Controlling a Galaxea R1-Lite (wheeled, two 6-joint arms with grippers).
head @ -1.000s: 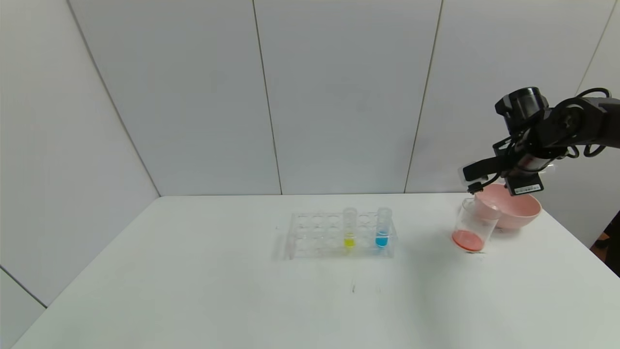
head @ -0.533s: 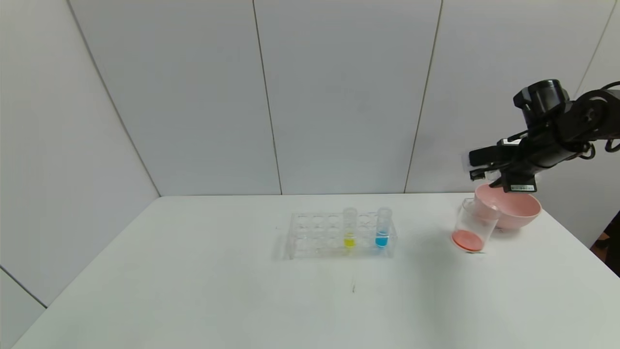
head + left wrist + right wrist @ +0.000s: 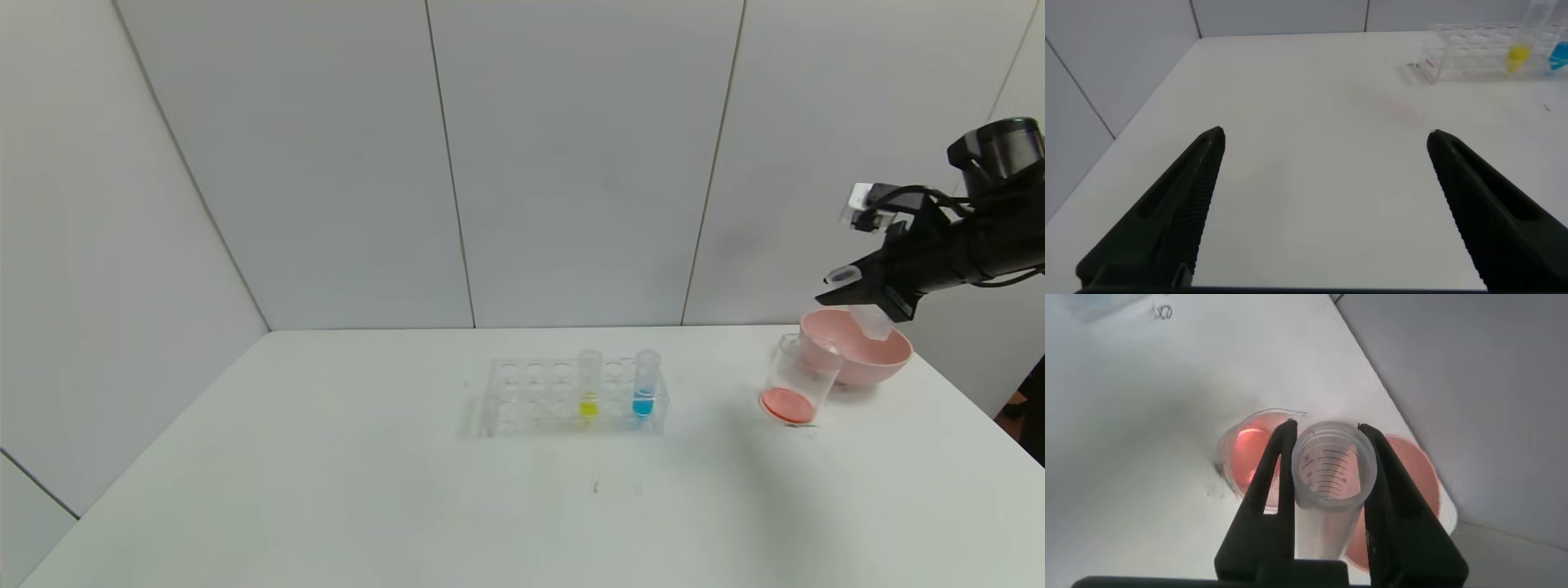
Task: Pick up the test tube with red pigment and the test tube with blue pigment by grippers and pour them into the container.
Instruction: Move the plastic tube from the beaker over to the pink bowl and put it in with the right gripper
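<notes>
1. Currently, the right gripper (image 3: 857, 286), a black claw with tapering fingers, hangs above the pink bowl (image 3: 894, 359) at the table's right edge, clamped around the test tube with red pigment (image 3: 1333, 467).
2. That tube is clear, smooth plastic, cylindrical with a rimmed mouth and printed graduation marks; it looks empty of liquid.
3. Its long axis runs on a slant: the rimmed mouth points up and toward the left, the closed base angles down over the bowl.
4. Just beside the bowl stands the container (image 3: 796, 380), a clear upright cup with orange-red liquid pooled at its bottom.
5. Mid-table sits a clear, many-holed rack (image 3: 522, 400), holding the test tube with blue pigment (image 3: 645, 384) upright, mouth up, blue liquid at its base, next to a yellow-liquid tube (image 3: 589, 384).
6. The left gripper (image 3: 1323, 147) hovers over the white table (image 3: 326, 490), well apart from the rack, its ridged black fingers spread wide and holding nothing.
</notes>
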